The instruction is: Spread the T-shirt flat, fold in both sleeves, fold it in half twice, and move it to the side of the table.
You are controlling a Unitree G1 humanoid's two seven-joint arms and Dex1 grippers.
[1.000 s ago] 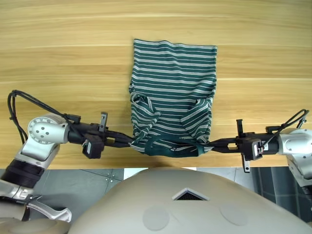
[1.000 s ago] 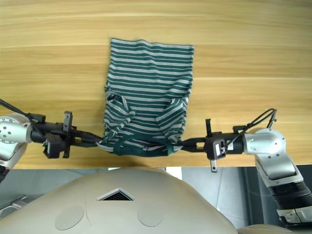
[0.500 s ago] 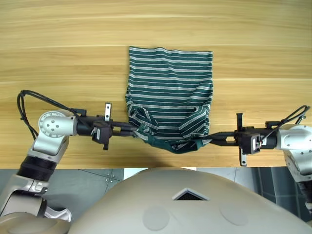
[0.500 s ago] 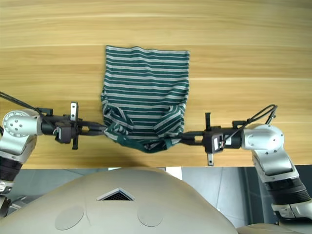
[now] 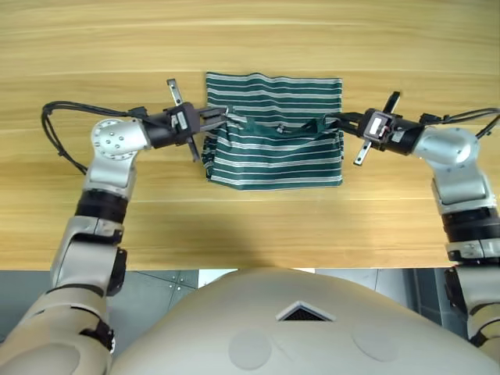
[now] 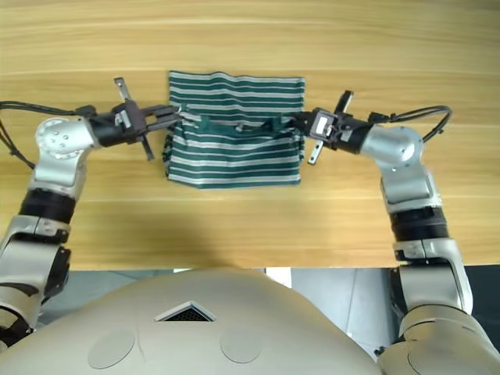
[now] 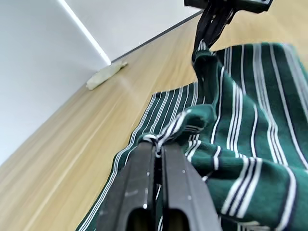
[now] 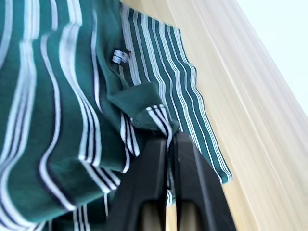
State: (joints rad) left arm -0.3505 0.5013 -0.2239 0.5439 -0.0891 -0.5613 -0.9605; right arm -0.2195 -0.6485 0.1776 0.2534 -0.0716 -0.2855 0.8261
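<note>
shirt [image 5: 273, 152] on tabletop [image 5: 94, 47], at 12 o'clock from the centre of the head views. It's doubled over. The fold line runs along its 6 o'clock edge. The lower layer lies flat and sticks out past the upper layer at 12 o'clock.

left pincer [image 5: 221, 116]: at the 10 o'clock corner of the upper layer, jaws pressed together, pinching a small bunch of striped fabric. In the left wrist view that bunch sits raised above the flat layer under it.

right pincer [image 5: 332, 121]: at the 2 o'clock corner, jaws also pressed together, pinching the fabric edge on that side.

The two pincers face each other across the shirt, roughly level. Left arm comes in from 9 o'clock, right arm from 3 o'clock. A plain dark-green band [image 5: 258, 127] of the upper layer spans between them, slightly slack in the middle.

The right wrist view shows a small white label [image 8: 118, 57] on the fabric near the pinched edge.

pale scrap [image 7: 107, 74] lies on the tabletop by the white wall [image 7: 43, 57], well apart from the shirt.
</note>
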